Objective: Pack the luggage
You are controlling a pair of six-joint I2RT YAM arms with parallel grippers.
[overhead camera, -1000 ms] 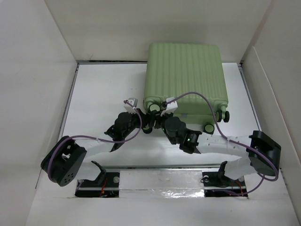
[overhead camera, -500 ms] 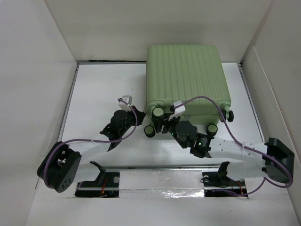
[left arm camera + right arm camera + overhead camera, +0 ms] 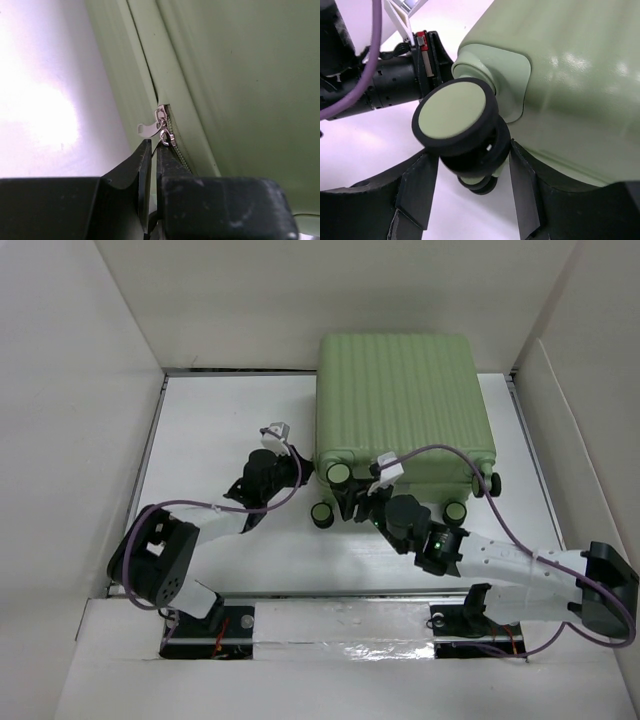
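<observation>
The luggage (image 3: 400, 400) is a light green hard-shell suitcase with a ribbed shell. It lies flat and closed on the white desk (image 3: 220, 420), at the far side and a little to the right of the middle. Its wheels point toward the arms. White walls (image 3: 300, 300) stand around the desk on three sides.

The left hand (image 3: 151, 146) is at the near left corner of the suitcase, by the side seam. Its two black fingers are pressed together, with only a thin line between them. The tips are just under the two silver zipper pulls (image 3: 163, 128), which sit together where the zipper line ends. I cannot tell if a pull is pinched between the tips or only touches them.

The right hand (image 3: 470, 156) is at the same corner, from the near side. Its fingers (image 3: 420, 192) are about half wide and stand on both sides of a caster wheel (image 3: 452, 112), black with a green face. They lie against the lower part of this caster, one on each side, so the hand holds it. A purple cable (image 3: 430, 452) curves from the right wrist over the near edge of the suitcase.
</observation>
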